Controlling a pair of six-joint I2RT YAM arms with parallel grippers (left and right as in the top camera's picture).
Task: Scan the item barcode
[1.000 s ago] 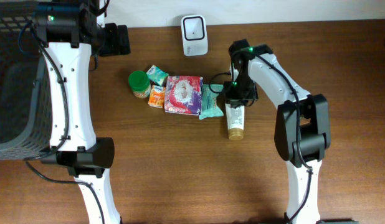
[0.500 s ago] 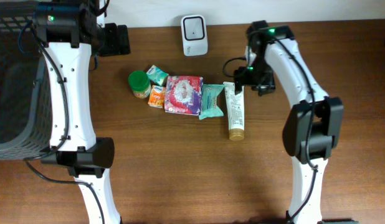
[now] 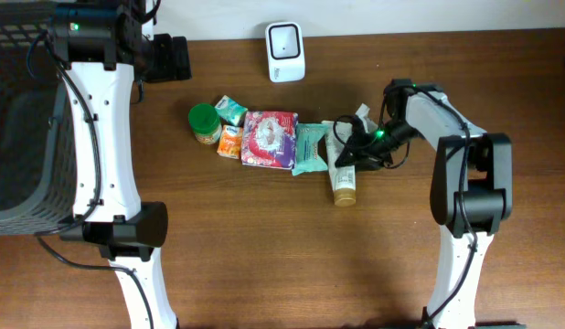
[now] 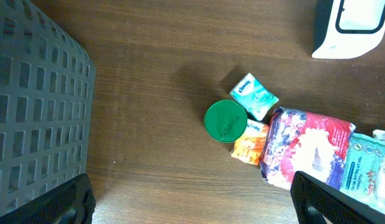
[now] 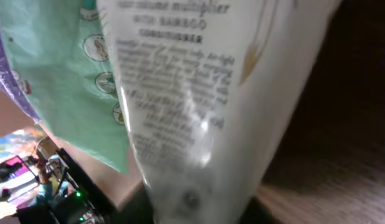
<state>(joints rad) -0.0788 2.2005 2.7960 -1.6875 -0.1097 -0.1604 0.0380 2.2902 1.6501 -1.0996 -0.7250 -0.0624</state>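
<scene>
White gold-capped tube with fine print; right hand at it, grip unclear

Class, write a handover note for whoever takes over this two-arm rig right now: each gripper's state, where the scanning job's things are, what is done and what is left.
Left gripper: open, empty, above the table beside the basket.
Right gripper: down at the white tube; whether its fingers grip it cannot be told.
Things: the tube lies on the table at the right end of the row of packs. The scanner stands at the back edge, apart from it.
Done: the right gripper is at the tube.
Left: confirm the grip, lift the tube, show its barcode to the scanner.
</scene>
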